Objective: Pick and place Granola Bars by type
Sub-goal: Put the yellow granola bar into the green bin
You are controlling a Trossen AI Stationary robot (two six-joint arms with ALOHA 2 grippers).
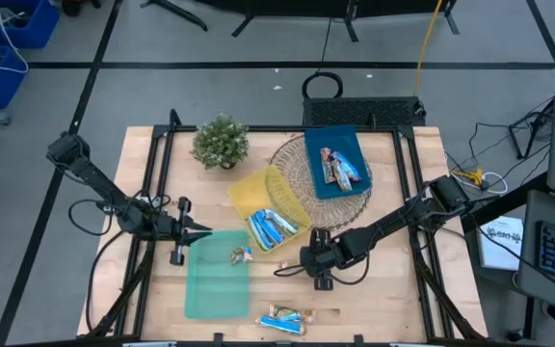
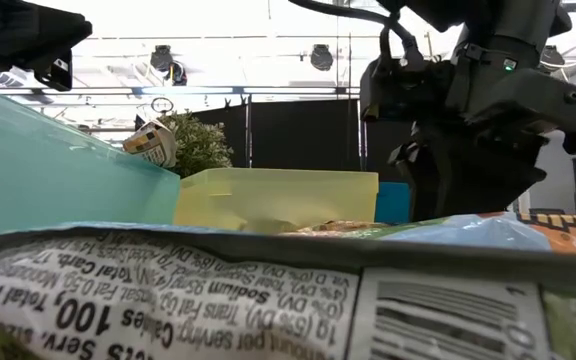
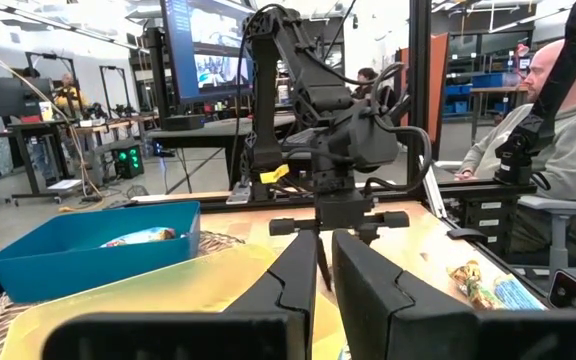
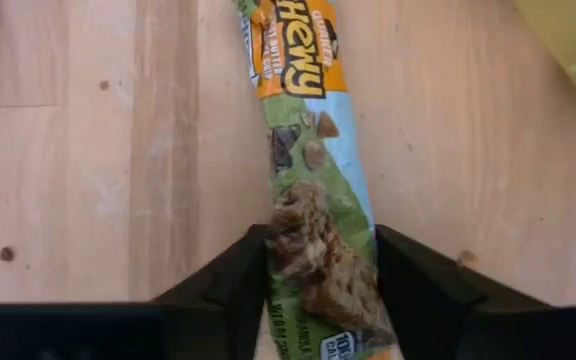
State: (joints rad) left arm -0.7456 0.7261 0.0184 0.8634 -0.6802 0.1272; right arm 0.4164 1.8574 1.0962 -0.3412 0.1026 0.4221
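A granola bar (image 4: 308,130) in a green, orange and pale-blue wrapper lies on the wooden table, and my right gripper (image 4: 323,255) is closing on one end of it, just in front of the yellow tray (image 1: 258,193). Blue-and-white bars (image 1: 271,227) lie in the yellow tray. Blue-and-red bars (image 1: 340,169) lie in the blue tray (image 1: 347,145). One bar (image 1: 240,254) lies in the green tray (image 1: 210,289). My left gripper (image 1: 198,229) hovers shut at the green tray's far left corner, holding nothing. My right gripper straddles the bar's two long edges near one end (image 4: 320,235) with its two fingers (image 4: 230,285). The fingers slant steeply down from above and lie across the bar. The rest of the bar stretches away from the fingers, flat on the table.
More bars (image 1: 287,318) lie at the table's near edge, right in front of the low camera (image 2: 268,290). A potted plant (image 1: 221,142) stands at the far left, and a wicker mat (image 1: 302,159) lies under the blue tray. A seated person (image 3: 558,130) shows beyond the table.
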